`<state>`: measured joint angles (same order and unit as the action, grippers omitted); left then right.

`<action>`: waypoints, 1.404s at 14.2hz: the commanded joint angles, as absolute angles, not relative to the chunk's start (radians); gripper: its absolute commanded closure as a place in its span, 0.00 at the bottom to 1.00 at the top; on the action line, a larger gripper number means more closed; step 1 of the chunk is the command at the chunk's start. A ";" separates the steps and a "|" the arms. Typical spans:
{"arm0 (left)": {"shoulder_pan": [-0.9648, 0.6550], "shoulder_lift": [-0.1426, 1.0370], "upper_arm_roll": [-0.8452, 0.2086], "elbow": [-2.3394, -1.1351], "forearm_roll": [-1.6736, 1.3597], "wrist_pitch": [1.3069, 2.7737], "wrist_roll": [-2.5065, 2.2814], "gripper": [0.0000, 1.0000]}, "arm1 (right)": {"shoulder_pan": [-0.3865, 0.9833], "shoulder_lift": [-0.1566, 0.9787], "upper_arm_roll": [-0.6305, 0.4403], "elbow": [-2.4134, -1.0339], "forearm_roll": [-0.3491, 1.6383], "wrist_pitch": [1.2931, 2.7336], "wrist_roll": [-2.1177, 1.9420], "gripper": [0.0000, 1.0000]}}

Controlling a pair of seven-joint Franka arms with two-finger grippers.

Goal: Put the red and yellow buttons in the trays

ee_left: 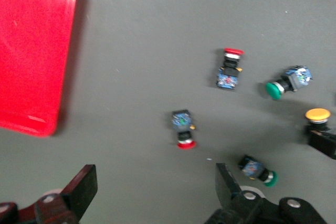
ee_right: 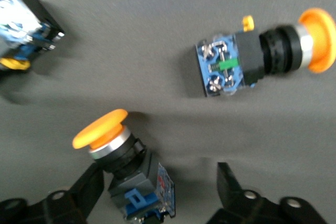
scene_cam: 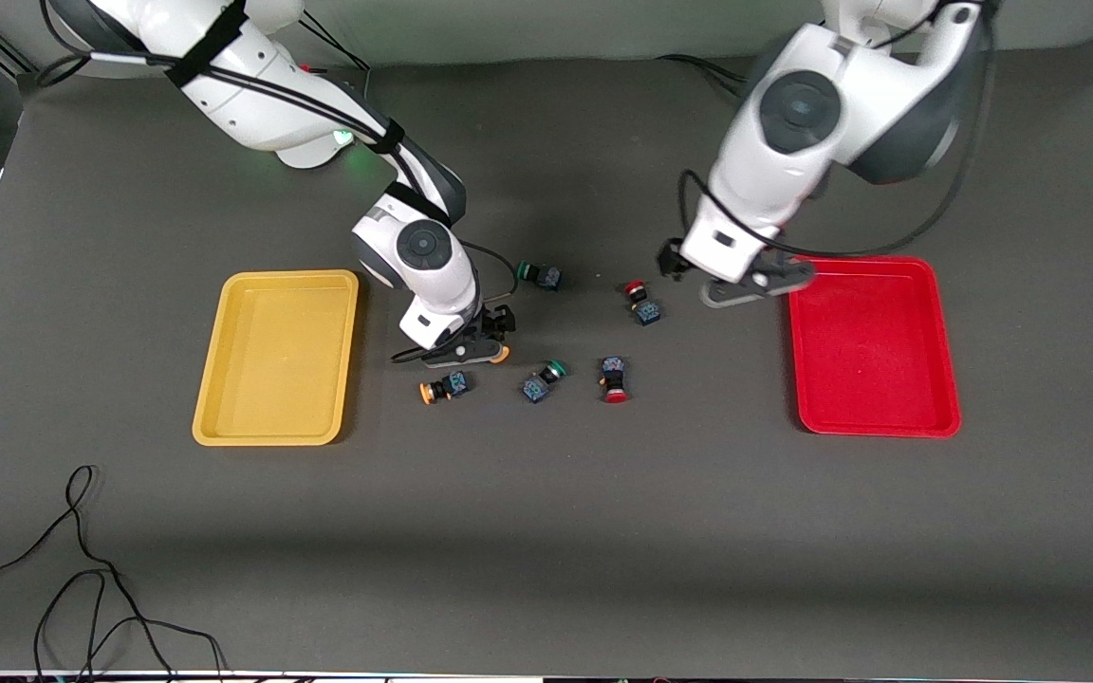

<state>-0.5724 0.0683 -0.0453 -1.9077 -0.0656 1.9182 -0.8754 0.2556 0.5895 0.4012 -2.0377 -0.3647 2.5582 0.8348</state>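
Flanking the right end effector (scene_cam: 475, 351): yellow buttons (scene_cam: 443, 387), green-capped switch (scene_cam: 544, 379).

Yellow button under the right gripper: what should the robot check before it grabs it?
1. Right gripper open: ok.
2. Yellow button between its fingers: ok.
3. Other yellow button lying apart from it: ok.
4. Yellow tray free of buttons: ok.
5. Left gripper open, out of the way beside the red tray: ok.
6. Fingers low enough to grip: ok.
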 commanded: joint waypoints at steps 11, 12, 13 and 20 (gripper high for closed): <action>-0.661 0.400 -0.028 -2.085 -0.077 2.434 -1.000 0.00 | 0.131 0.257 0.391 -2.049 -0.284 2.148 0.593 1.00; -0.661 0.423 -0.028 -2.085 -0.077 2.463 -1.000 0.00 | 0.108 0.215 0.374 -2.089 -0.223 2.151 0.533 1.00; -0.663 0.440 -0.028 -2.086 -0.077 2.474 -1.002 0.00 | 0.104 0.180 0.330 -2.129 -0.197 2.152 0.497 1.00; -0.686 0.480 -0.028 -2.086 -0.077 2.456 -1.025 0.54 | 0.106 0.100 -0.027 -2.511 -0.190 2.480 0.237 1.00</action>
